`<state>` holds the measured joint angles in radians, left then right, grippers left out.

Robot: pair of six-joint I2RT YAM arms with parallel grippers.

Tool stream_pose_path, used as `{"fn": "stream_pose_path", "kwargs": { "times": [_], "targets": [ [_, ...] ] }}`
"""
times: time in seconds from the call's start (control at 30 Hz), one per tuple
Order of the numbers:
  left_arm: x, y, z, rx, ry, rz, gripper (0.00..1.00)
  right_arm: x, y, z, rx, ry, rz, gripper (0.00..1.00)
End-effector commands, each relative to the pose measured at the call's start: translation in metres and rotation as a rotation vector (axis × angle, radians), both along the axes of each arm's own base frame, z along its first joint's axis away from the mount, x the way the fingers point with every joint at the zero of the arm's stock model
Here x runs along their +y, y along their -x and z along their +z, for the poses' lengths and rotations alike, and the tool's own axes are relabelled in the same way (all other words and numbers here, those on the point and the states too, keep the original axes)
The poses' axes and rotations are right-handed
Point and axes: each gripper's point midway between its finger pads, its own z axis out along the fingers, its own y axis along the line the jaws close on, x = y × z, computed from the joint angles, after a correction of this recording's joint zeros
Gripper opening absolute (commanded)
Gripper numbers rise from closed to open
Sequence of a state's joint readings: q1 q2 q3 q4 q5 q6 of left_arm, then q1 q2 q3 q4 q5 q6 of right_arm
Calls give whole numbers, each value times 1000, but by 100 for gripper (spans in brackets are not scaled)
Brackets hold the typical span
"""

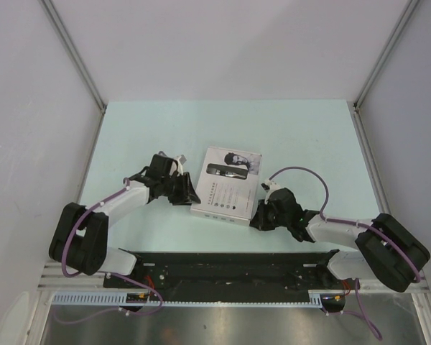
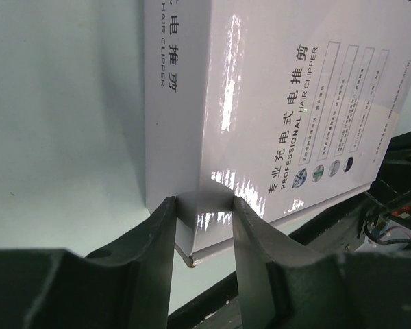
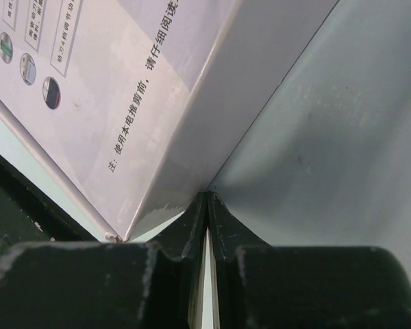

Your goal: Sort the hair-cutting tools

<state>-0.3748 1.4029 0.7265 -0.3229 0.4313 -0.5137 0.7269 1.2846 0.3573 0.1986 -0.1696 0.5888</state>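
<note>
Table (image 1: 129, 129) is lying pale and flat w/ one white box (image 1: 226, 188) sitting near its middle, flat on its back, printed face up. No loose hair-cutting tools are showing in any view. Judging by the clipper photo and the label on the box, they're prob. sitting inside it, so the box is needing opening first.

Box is looking like glossy card: light, fairly stiff on the flat faces, soft and crushable at corners, slick under rubber pads. Contents are likely shifting if it's tipped. The clipper is prob. the heavy bit, the guards, brush and cable light and rattly. Best hold, IMO, is across a side wall or along the lid edge. A corner alone is inviting a dent or a slip.

Both arms are working at the box's near end, one per corner. Left gripper (image 1: 181, 188) is sitting at the near-left corner. In its wrist view its fingers (image 2: 157, 240) are standing about half apart, straddling that corner, and both pads are looking to be pressing on card, so it's gripping the box. Right gripper (image 1: 261, 215) is sitting at the near-right corner, down at table level. Its fingers (image 3: 188, 233) are all but closed, w/ only a thin pale slit between them and the tips butting the bottom of the corner. Can't tell whether that slit is card edge or table showing through, so no clear hold there.
</note>
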Motion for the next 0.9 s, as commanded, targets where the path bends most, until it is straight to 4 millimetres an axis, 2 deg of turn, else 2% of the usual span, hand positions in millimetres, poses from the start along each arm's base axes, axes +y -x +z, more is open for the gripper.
{"fn": "stream_pose_path", "kwargs": {
  "times": [0.0, 0.2, 0.3, 0.37, 0.4, 0.43, 0.47, 0.53, 0.57, 0.63, 0.7, 0.73, 0.77, 0.8, 0.83, 0.87],
  "targets": [
    [-13, 53, -29, 174, -2, -126, 38, 15, -7, 13, -58, -80, 42, 7],
    [-23, 51, -21, 163, 47, -137, 37, 26, -9, 21, -79, -129, 96, 6],
    [-24, 50, -22, 153, 39, -146, 38, 21, -11, 18, -68, -100, 63, 6],
    [-18, 43, -23, 120, 3, -122, 42, 3, -23, 11, -78, -25, -46, 5],
    [-15, 39, -23, 102, -12, -109, 44, -10, -23, 8, -61, 17, -114, 5],
    [-9, 32, -19, 79, -21, -82, 48, -29, -31, 3, -87, 82, -207, 5],
    [-2, 26, -19, 61, -49, -52, 57, -38, -35, 6, -103, 98, -252, 6],
    [9, 12, -13, 27, -71, -4, 61, -63, -41, 18, -143, 133, -373, 7],
    [18, 4, -11, 4, -105, 30, 65, -68, -44, 23, -160, 135, -398, 8],
    [26, -14, 0, -42, -128, 74, 66, -86, -52, 35, -185, 136, -477, 11],
    [33, -27, 2, -59, -160, 112, 66, -94, -61, 42, -188, 117, -519, 13],
    [35, -42, 10, -85, -161, 134, 66, -103, -68, 38, -163, 115, -556, 14],
    [36, -48, 12, -90, -164, 147, 66, -105, -72, 34, -145, 117, -555, 13],
    [38, -55, 8, -76, -176, 165, 66, -101, -88, 47, -180, 69, -571, 13],
    [37, -68, 17, -94, -166, 180, 66, -99, -94, 47, -171, 53, -567, 13],
    [36, -76, 17, -96, -169, 187, 66, -103, -101, 34, -138, 80, -575, 13]
  ]
}}
